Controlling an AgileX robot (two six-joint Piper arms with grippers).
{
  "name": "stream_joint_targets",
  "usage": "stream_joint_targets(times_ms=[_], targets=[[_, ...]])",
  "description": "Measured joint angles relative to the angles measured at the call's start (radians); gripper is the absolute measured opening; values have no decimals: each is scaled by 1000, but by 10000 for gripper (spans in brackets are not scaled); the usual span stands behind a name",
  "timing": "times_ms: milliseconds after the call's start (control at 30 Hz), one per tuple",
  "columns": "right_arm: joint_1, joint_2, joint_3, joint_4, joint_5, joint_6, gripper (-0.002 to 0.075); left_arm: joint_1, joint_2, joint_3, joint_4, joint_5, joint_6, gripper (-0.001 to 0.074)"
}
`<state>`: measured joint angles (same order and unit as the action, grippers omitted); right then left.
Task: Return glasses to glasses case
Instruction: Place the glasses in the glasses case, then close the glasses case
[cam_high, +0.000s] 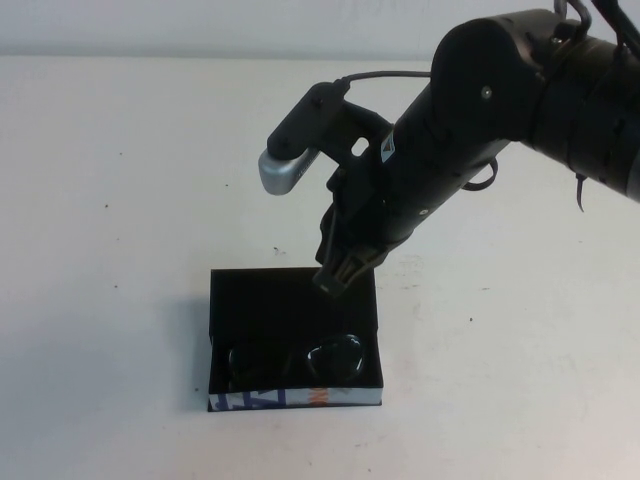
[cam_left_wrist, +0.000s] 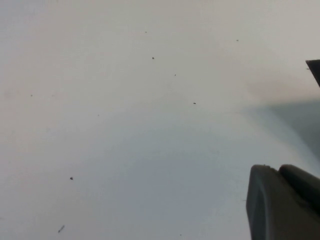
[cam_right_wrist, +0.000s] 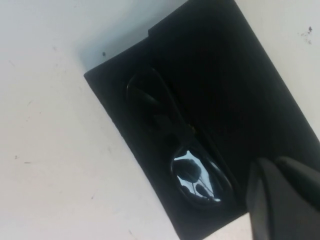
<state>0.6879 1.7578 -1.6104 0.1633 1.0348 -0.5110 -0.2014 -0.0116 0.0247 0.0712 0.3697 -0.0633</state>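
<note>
Right jaws: pressed fully together and holding nothing; the right gripper (cam_high: 340, 272) hangs at the centre of the high view, its tip just above the far edge of the glasses case (cam_high: 250, 300).
Left jaws: cannot tell; of the left gripper (cam_left_wrist: 282, 202) only a dark finger block shows, at the lower right of the left wrist view, above bare table.
Right arm: a black arm enters the high view from the upper right corner and slants down toward the middle, with a grey-capped wrist camera (cam_high: 283, 168) jutting out to its left.
Glasses case: lies open on the white table (cam_high: 110, 250), lower centre of the high view, black inside, with a white strip printed in blue and orange along its near edge.
Glasses: the glasses (cam_high: 335, 358) lie inside the case, in its near part, close to the printed strip; dark frame against black lining.
High view only: the printed strip, the whole arm and where the case sits on the table.
Right wrist view only: both lenses clearly, one catching a bright reflection at lower centre (cam_right_wrist: 197, 175), and the frame running diagonally across the case (cam_right_wrist: 240, 90); a dark right finger (cam_right_wrist: 285, 200) fills the lower right corner.
Left wrist view only: a sliver of something dark at the right edge; I cannot tell what it is.
</note>
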Motion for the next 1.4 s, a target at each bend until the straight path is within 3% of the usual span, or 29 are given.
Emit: stream_joint_targets(times_ms=[167, 333, 600, 800, 933, 1167, 1267, 1400], targets=[[0, 0, 0, 13, 8, -2, -11, 0, 0, 2, -8, -32, -12, -1], [0, 0, 0, 17, 8, 5, -11, 0, 0, 2, -130, -206, -112, -1], [0, 0, 0, 19, 8, 44, -11, 0, 0, 2, -135, -408, -127, -1], [0, 0, 0, 21, 15, 48, -11, 0, 0, 2, -137, -432, -136, -1], [0, 0, 0, 21, 14, 68, -11, 0, 52, -26, -142, -319, -222, -1], [0, 0, 0, 21, -27, 158, -11, 0, 430, -252, -152, 18, -201, -1], [0, 0, 0, 21, -29, 187, -11, 0, 635, -350, -248, 134, -60, -1], [0, 0, 2, 21, -29, 201, -11, 0, 872, -445, -596, 281, 345, -1]])
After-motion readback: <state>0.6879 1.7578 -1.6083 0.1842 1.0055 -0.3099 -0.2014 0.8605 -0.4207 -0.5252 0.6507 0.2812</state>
